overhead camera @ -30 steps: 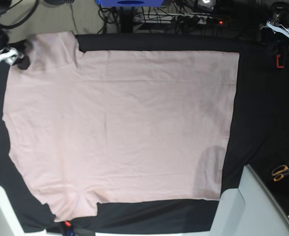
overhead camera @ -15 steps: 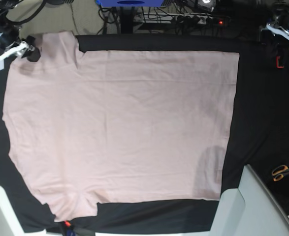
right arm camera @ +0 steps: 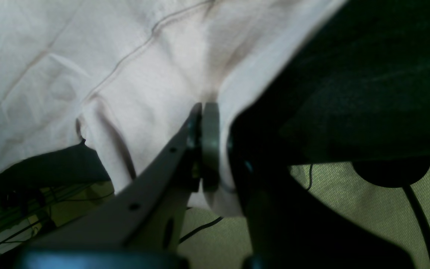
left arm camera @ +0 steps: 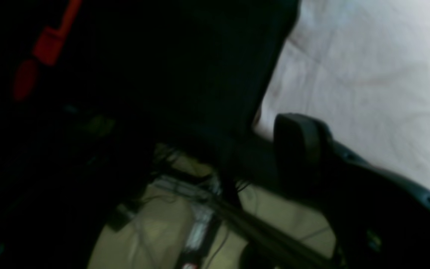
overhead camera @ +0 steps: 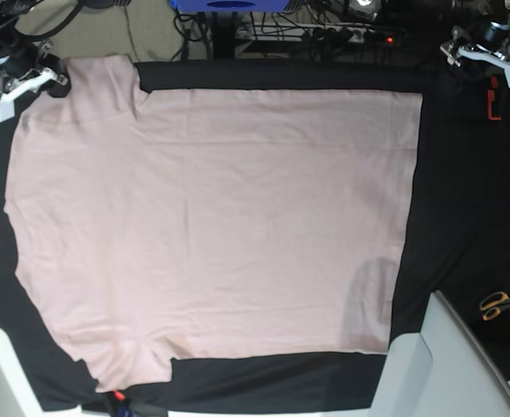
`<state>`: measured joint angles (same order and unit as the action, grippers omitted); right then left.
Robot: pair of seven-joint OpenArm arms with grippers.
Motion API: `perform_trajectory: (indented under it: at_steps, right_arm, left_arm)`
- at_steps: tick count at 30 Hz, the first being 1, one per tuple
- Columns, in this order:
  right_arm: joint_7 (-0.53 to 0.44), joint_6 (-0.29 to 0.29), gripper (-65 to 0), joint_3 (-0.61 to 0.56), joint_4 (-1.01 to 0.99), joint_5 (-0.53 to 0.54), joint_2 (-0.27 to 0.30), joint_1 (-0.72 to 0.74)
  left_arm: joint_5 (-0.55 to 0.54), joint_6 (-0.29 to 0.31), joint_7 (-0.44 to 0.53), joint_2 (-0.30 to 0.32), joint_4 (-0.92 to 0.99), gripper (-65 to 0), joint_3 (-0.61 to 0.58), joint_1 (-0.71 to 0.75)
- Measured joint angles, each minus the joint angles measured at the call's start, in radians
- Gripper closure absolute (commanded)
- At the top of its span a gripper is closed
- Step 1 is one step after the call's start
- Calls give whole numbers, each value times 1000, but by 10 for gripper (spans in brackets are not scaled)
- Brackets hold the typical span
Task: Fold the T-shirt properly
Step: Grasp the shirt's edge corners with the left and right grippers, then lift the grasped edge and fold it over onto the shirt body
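At the near right edge of the black-covered counter (overhead camera: 463, 208) a pair of orange-handled scissors (overhead camera: 496, 305) lies beside a pale grey slab (overhead camera: 446, 365). The T-shirt (overhead camera: 211, 226) is spread flat across most of the counter, pale pink, one sleeve at the near left and the other at the far left corner. At that far left sleeve the right gripper (right arm camera: 202, 112) has its jaws pressed together on a pinch of the sleeve's edge, the cloth puckering around them. At the far right, off the cloth, the left gripper (overhead camera: 487, 48) hangs over the dark covering near a small red object (overhead camera: 493, 102); its jaws stand well open.
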<state>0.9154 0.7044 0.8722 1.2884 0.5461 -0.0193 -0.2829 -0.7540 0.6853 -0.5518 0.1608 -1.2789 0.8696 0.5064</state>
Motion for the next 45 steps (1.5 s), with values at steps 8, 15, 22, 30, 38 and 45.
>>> perform_trajectory:
  at_steps: [8, 15, 22, 30, 38, 45]
  right_arm:
    - [1, 0, -5, 0, 0, 0, 0, 0]
    - [4, 0, -5, -2, -1, 0, 5, 0]
    - [5, 0, -5, -2, -1, 0, 6, 0]
    - [5, 0, -5, -2, -1, 0, 5, 0]
    - [5, 0, -5, -2, -3, 0, 6, 0]
    - [5, 0, -5, -2, 6, 0, 5, 0]
  left_arm:
    - [-3, 0, 1, -3, 70, -487, -2, -79]
    - [68, 5, 29, -6, 108, -485, -96, -119]
    - [41, 23, 78, -24, 154, -485, -167, -145]
    - [19, 38, 96, -46, 156, -448, -212, -143]
    - [54, 23, 46, -49, 168, 0, -219, -141]
    - [70, 19, 30, -53, 132, 0, -219, -132]
